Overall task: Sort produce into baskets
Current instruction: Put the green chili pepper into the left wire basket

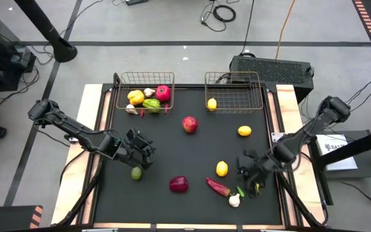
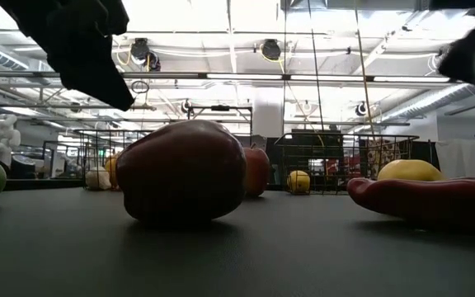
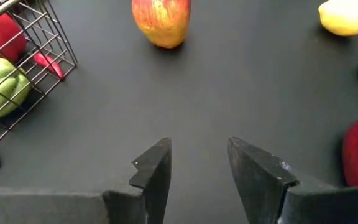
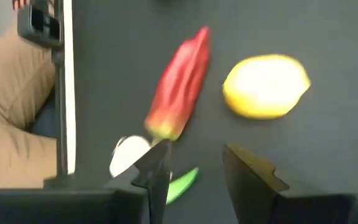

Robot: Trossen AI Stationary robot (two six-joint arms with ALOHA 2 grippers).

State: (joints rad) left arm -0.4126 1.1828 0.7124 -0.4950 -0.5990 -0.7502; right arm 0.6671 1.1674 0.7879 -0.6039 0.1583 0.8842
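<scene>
The right gripper (image 1: pixel 250 169) is shown low over the near right part of the black mat (image 1: pixel 172 151), its fingers (image 4: pixel 157 168) parted to a moderate gap with nothing held between them. Just ahead of the fingertips a red chilli (image 4: pixel 179 87) is seen lying on the mat, with a yellow lemon (image 4: pixel 265 86) beside it, a white garlic bulb (image 4: pixel 129 154) at the chilli's stem end, and a small green piece (image 4: pixel 182 180) close under the fingers. The left gripper (image 1: pixel 140 149) is placed over the near left part of the mat, likewise parted and empty; a green lime (image 1: pixel 136 173) lies just beside it, a dark red onion (image 1: pixel 179 184) further off, and a red apple (image 1: pixel 190 124) ahead.

Two wire baskets (image 1: pixel 143 93) are set at the far edge. The left one is filled with peppers, an apple and garlic; the right basket (image 1: pixel 234 93) holds a single lemon (image 1: pixel 211 103).

The step in hand is judged to be a pick by the right arm, probably of the small green piece. A descent centred over the chosen piece is called for next, then closure.
</scene>
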